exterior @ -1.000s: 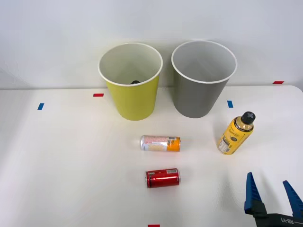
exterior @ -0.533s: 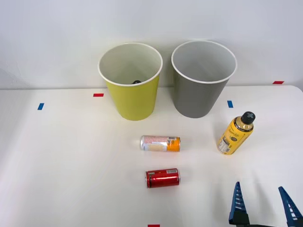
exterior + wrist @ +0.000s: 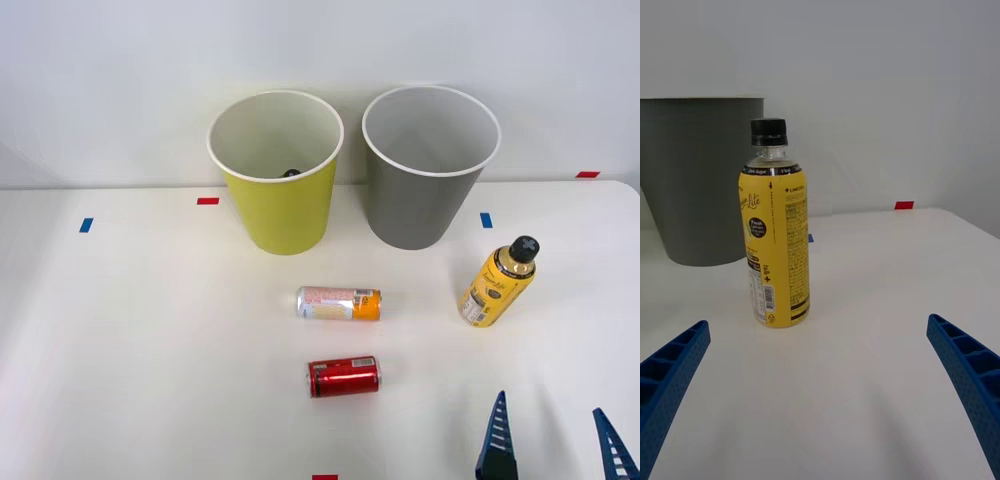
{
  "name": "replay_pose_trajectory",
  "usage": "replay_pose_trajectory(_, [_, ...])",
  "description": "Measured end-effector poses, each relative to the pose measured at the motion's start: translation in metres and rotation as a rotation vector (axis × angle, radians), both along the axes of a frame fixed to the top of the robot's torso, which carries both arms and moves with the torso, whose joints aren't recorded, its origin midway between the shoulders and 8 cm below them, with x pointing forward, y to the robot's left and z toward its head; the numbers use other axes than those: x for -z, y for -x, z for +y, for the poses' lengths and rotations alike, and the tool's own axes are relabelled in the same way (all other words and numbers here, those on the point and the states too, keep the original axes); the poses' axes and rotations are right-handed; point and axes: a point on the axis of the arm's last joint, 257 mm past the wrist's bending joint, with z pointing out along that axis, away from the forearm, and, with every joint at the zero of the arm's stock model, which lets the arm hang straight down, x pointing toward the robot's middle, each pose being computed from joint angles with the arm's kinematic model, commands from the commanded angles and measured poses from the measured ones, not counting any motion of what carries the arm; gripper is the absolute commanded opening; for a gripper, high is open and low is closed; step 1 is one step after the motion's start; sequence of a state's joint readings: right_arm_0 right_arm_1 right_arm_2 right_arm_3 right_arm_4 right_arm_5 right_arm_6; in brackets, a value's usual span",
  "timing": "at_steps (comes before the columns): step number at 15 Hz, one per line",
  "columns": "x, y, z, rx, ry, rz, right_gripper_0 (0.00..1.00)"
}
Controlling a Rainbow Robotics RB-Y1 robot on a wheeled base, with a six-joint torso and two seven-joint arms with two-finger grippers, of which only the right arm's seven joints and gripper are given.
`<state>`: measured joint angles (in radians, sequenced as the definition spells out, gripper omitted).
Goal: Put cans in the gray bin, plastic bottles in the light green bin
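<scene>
Blue ribbed fingers of the right pincer (image 3: pixel 555 445) rise from the lower right corner of the front view, spread wide with nothing between them; in the wrist view they sit at the two lower corners, so the gap frames the yellow bottle (image 3: pixel 775 225) ahead, which suggests the pincer is lined up to take that bottle next. It stands upright on the white table (image 3: pixel 150 340) at right of centre in the front view, black cap up, well apart from the fingers and near the gray bin (image 3: pixel 428 175); standing as it is, its sides are free for a grasp across the body. Both bins stand side by side at upper centre, mouths open upward so things can be dropped in from above: the green bin (image 3: pixel 278 180) on the left, the gray one on the right. A small dark object, perhaps a cap, shows just above the near rim of the green bin, but what it belongs to cannot be told. Two cans lie on their sides near the middle of the table, apart from each other: the silver-pink can (image 3: pixel 338 303) with its orange end toward the right, and below it the red can (image 3: pixel 343 376). By this layout both cans and the yellow bottle are not yet sorted; the bottle belongs in the green bin, the farther of the two from it.
</scene>
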<state>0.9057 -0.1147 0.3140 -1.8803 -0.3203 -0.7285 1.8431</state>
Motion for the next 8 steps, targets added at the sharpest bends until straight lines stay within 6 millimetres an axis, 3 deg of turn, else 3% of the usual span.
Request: replay_pose_trajectory(8, [0.0, -0.001, 0.012, -0.078, 0.06, 0.007, 1.0])
